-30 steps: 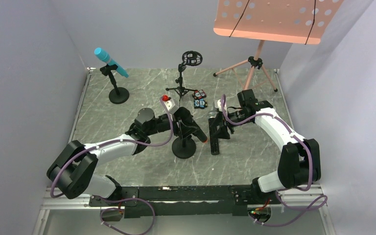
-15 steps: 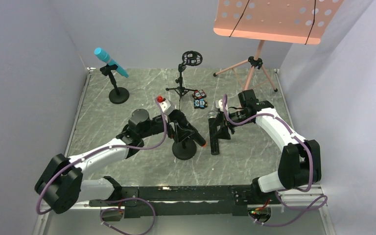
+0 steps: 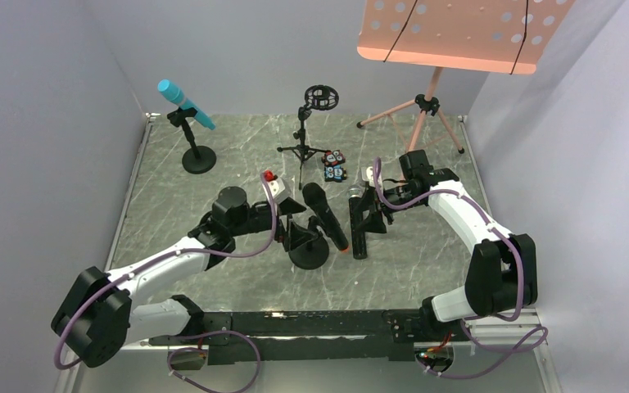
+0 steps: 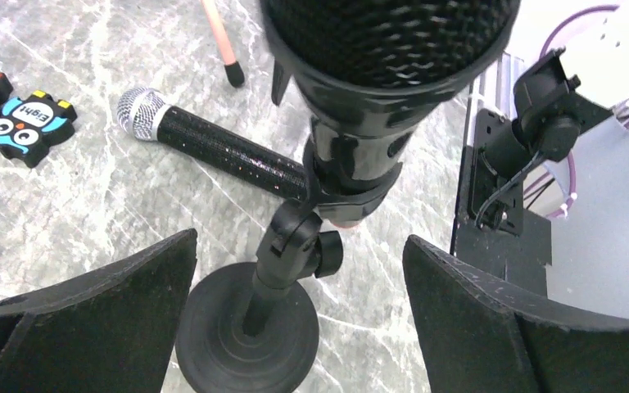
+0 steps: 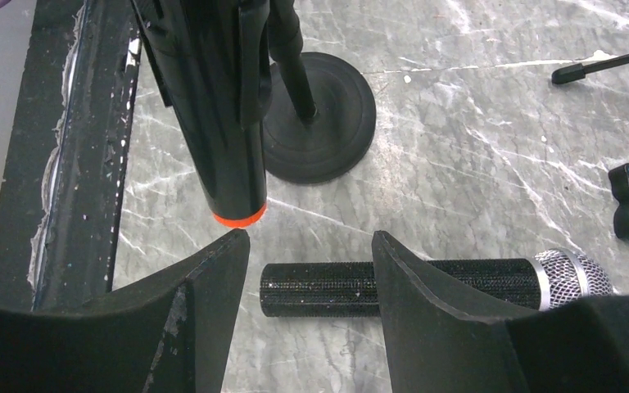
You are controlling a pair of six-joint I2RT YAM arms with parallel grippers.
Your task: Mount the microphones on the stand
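Note:
The light blue microphone sits in its stand at the back left. The black microphone with the orange end rests tilted in the clip of the centre stand; it fills the top of the left wrist view, above the clip. My left gripper is open and empty just left of it. The silver-mesh microphone lies flat on the table. My right gripper is open over its handle end.
An empty tripod stand with a ring mount stands at the back centre. A pink music stand is at the back right. Owl-shaped pieces lie on the marble table. Grey walls close both sides.
My left gripper has let go of the black microphone and drawn back to the left. The microphone now stays in the clip by itself. The right arm has not moved.

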